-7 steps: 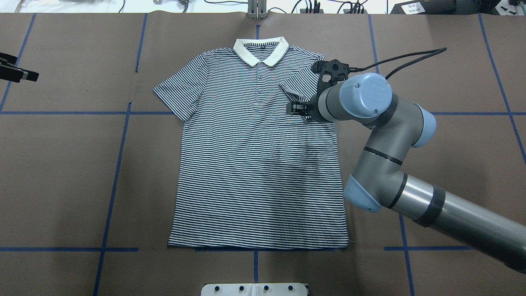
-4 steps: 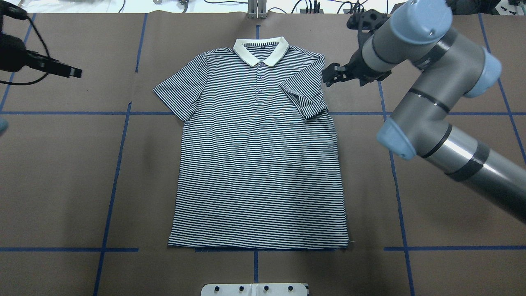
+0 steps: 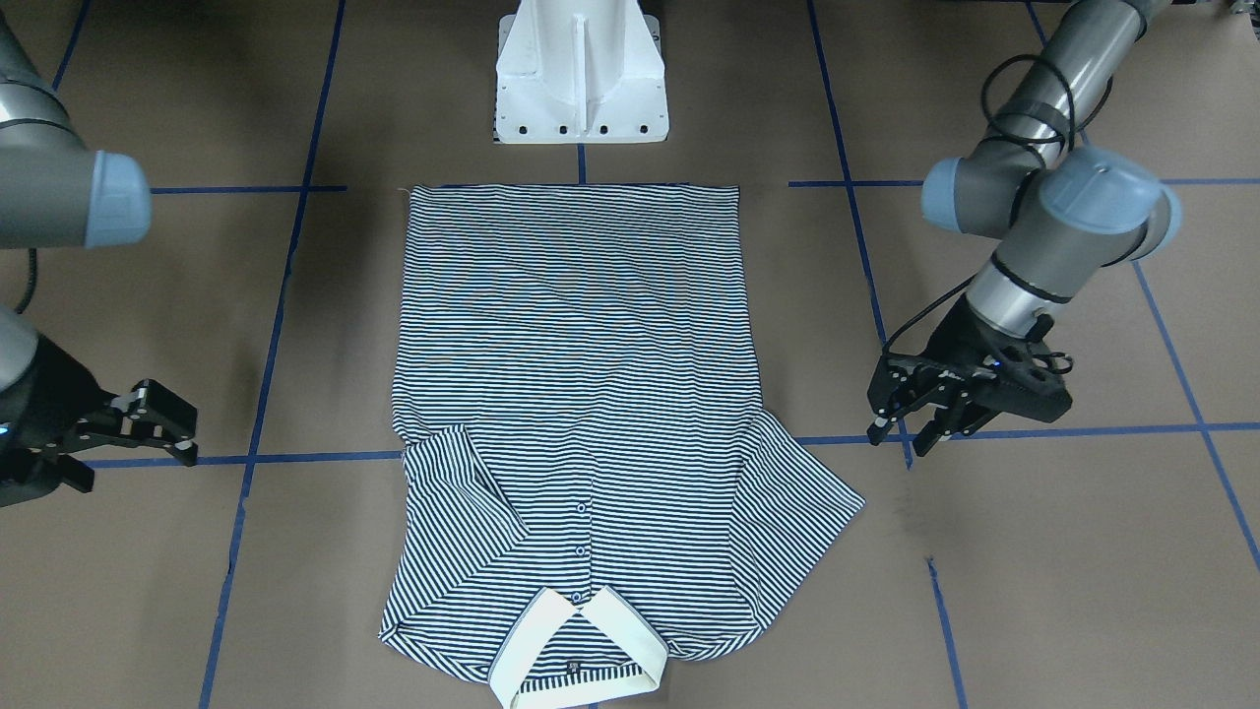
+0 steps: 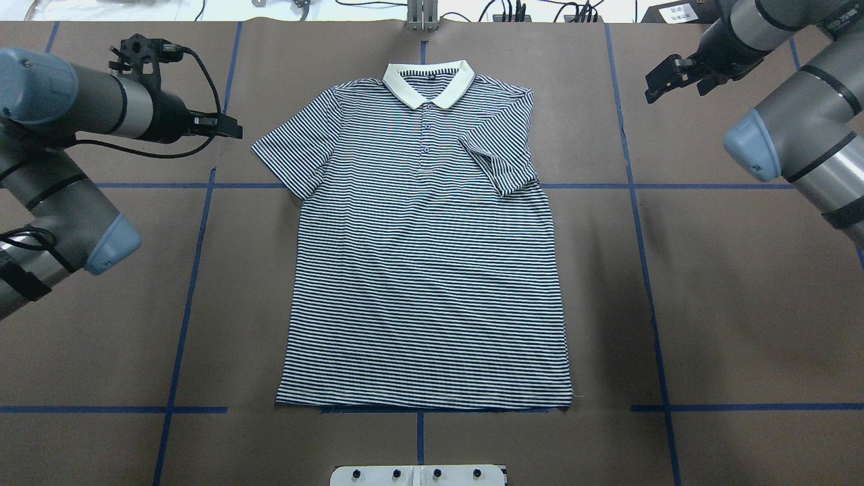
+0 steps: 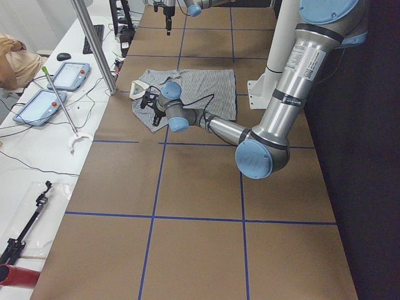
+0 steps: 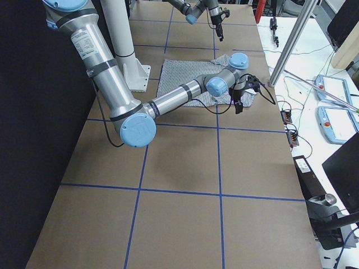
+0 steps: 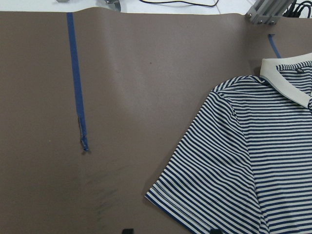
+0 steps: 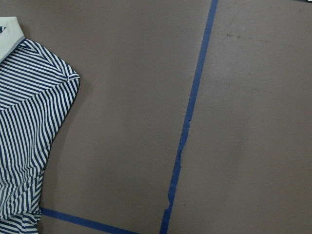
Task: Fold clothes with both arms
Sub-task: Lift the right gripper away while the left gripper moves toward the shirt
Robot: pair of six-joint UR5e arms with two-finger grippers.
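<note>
Silver-grey tubular arms [image 4: 820,84], light-blue caps [image 4: 113,244]

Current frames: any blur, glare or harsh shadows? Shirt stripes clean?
Overhead: even light, no glare, the navy-and-white striped polo shirt sharp edge to edge. Front-facing: the left black two-finger gripper throws a soft shadow on the brown table cover; faint colour moiré on the stripes. Side views: past the robot-side edge, all black. Wrist views: sharp, no motion blur.
</note>
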